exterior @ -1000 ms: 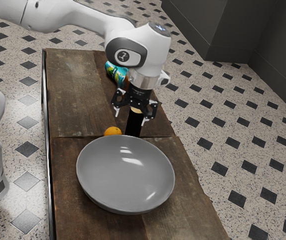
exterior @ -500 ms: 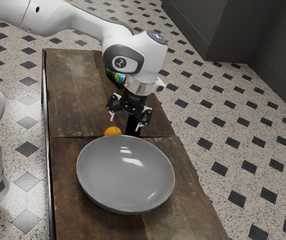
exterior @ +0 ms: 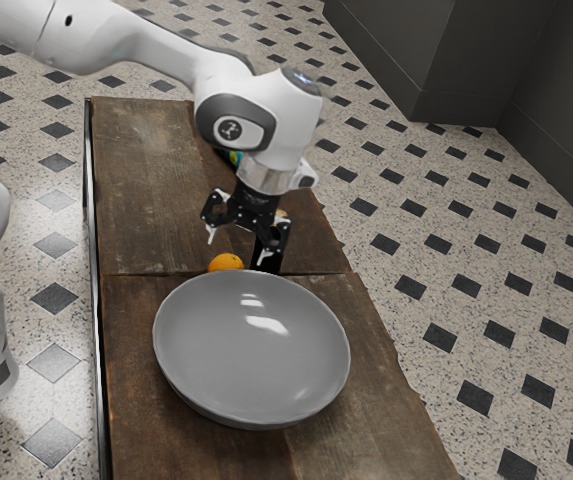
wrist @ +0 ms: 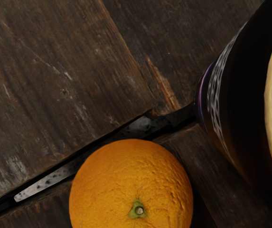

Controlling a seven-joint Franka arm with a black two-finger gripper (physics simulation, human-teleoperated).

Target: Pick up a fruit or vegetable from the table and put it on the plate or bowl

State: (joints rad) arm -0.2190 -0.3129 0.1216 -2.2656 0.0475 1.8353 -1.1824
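Nearest to us sits the grey bowl (exterior: 266, 390), wide and shallow, on the near plank of the tabletop (exterior: 151, 190). Nothing is in it. Just past its far rim is the orange (exterior: 226, 263), resting on the wood right at the seam between the two planks and close against the bowl's edge, though we cannot tell whether they touch.

Over to the wrist view: the orange (wrist: 131, 185) is right under our hand, green stem end facing up at us, and the gap between the boards of the tabletop (wrist: 55, 71) runs just behind it.

Beside the orange, toward the exterior view's right, a dark bottle (exterior: 263, 258) stands upright. From the wrist it looms as a black bottle (wrist: 230, 109) with pale print down its side and a cream patch at the edge.

Now our gripper (exterior: 243, 240): it hangs pointing down, just above the orange and the bottle. Its fingers (exterior: 212, 222) are spread apart with nothing held between them. The orange lies free on the wood below.

Farther back, the white arm (exterior: 256, 115) comes in from the exterior view's upper left, and a sliver of a green and yellow can (exterior: 229, 157) peeks out behind it. Beyond lies the speckled tile floor (exterior: 446, 250).
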